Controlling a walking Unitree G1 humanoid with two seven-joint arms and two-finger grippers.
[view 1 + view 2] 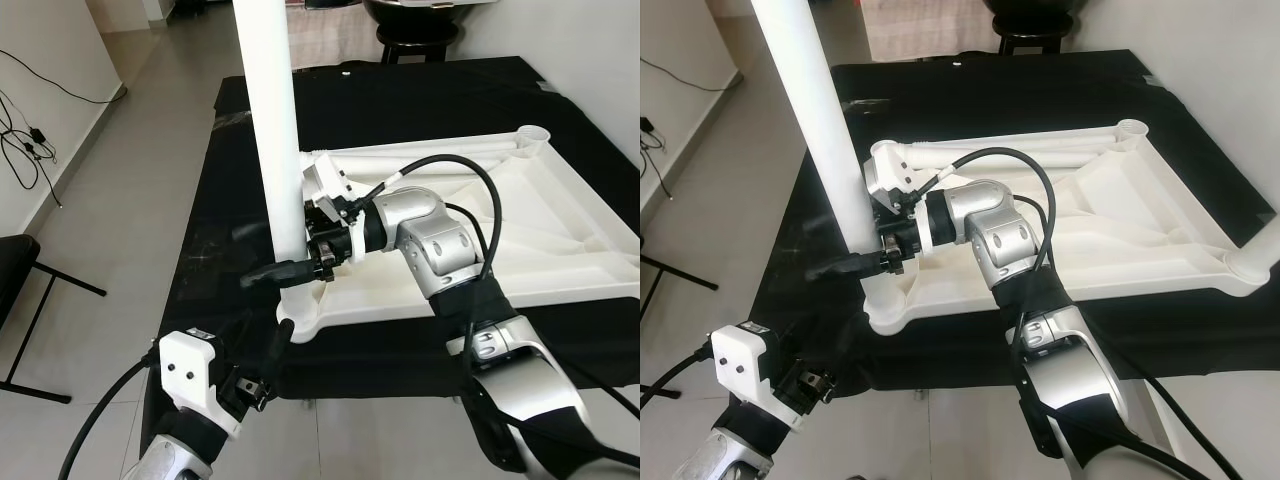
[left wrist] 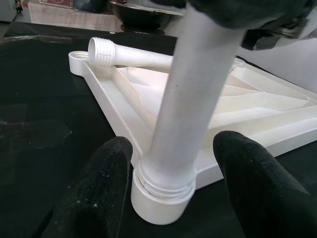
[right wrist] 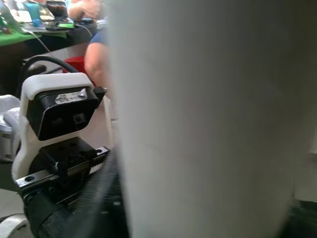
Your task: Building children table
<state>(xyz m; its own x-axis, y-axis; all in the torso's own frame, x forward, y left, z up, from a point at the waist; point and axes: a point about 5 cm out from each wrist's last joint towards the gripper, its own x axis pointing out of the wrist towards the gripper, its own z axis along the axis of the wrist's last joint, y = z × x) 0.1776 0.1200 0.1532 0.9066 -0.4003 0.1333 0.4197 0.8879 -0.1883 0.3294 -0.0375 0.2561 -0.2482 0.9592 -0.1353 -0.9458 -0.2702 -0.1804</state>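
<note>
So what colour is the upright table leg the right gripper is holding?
White, like the tabletop; the leg shows best in the left eye view.

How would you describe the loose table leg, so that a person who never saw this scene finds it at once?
On the black mat lies a white tabletop, upside down. One leg stands upright in its near corner, held by the right gripper. The loose leg lies flat on the tabletop along its far edge, with a ribbed threaded end.
</note>
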